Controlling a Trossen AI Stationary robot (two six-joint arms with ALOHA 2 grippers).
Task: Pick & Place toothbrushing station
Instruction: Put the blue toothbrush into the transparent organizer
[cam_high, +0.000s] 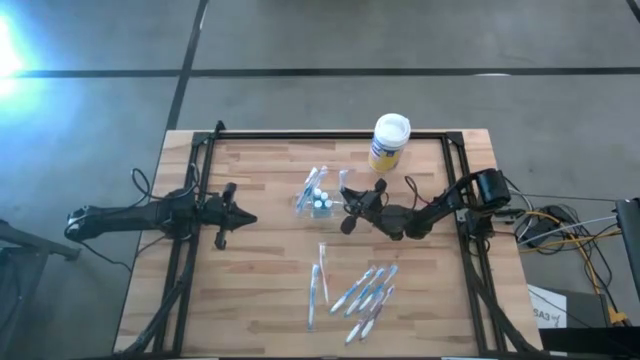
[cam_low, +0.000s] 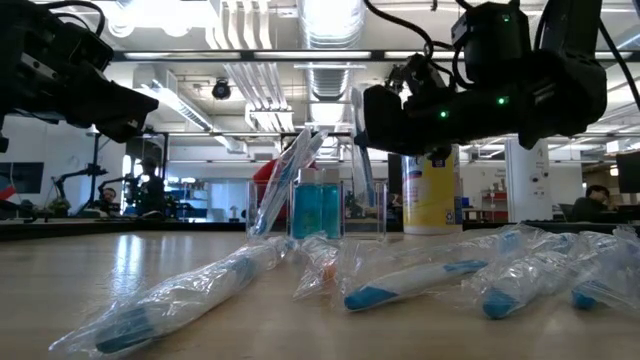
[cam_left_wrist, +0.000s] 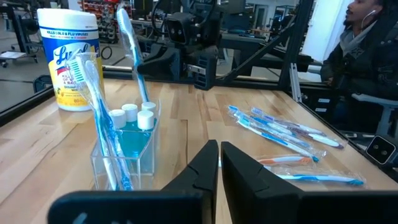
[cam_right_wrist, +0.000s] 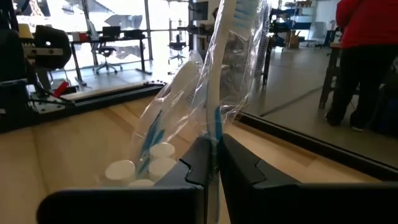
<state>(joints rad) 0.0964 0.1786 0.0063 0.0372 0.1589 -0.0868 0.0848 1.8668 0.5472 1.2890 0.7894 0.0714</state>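
Toothbrushing station, a clear plastic holder, stands near the middle of the bench, holding small white-capped bottles of blue liquid and wrapped toothbrushes leaning upright. Right gripper hangs just beside it, jaws clamped on a wrapped toothbrush standing over the holder. Left gripper waits well to the left, jaws together and empty. A yellow wipes canister stands behind; more wrapped toothbrushes lie loose on the wood.
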